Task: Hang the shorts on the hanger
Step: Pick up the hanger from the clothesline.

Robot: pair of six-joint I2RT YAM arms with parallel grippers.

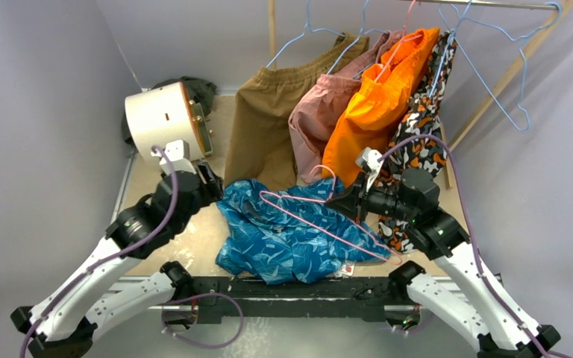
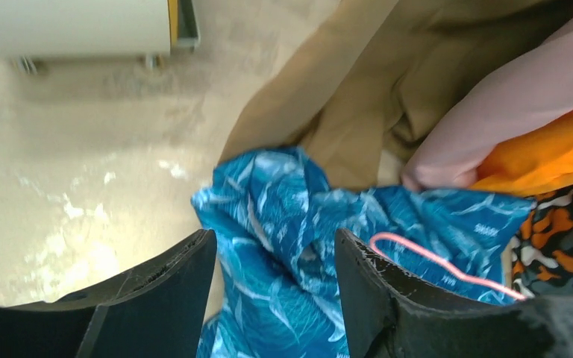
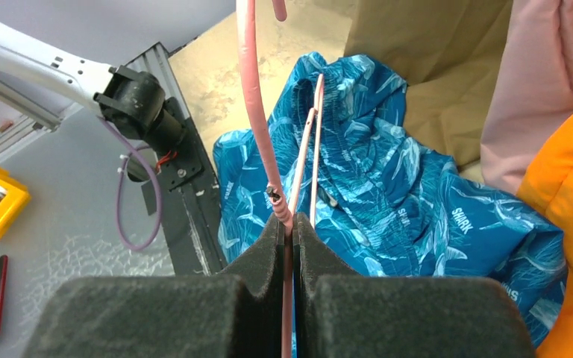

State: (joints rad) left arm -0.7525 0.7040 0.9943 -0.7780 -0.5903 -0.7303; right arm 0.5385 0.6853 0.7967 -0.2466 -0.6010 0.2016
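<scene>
Right claw [image 3: 292, 225] tight on hanger [image 3: 253, 112], shorts [image 3: 388, 186] beneath.

From my top view the shorts [image 1: 287, 239] lie heaped on the table [image 1: 194, 233] at lower centre, just behind its near edge; the left gripper [image 1: 213, 185] sits at their upper-left edge; the right gripper [image 1: 347, 200] sits at their upper right; in my right wrist view the hanger [image 3: 255, 112] runs up the frame from between that gripper's fingers, over the shorts; behind the heap a row of hung clothes [image 1: 358, 104] fills upper centre; a drum [image 1: 160, 119] stands at upper left; wire hangers [image 1: 507, 82] hang at upper right.
</scene>
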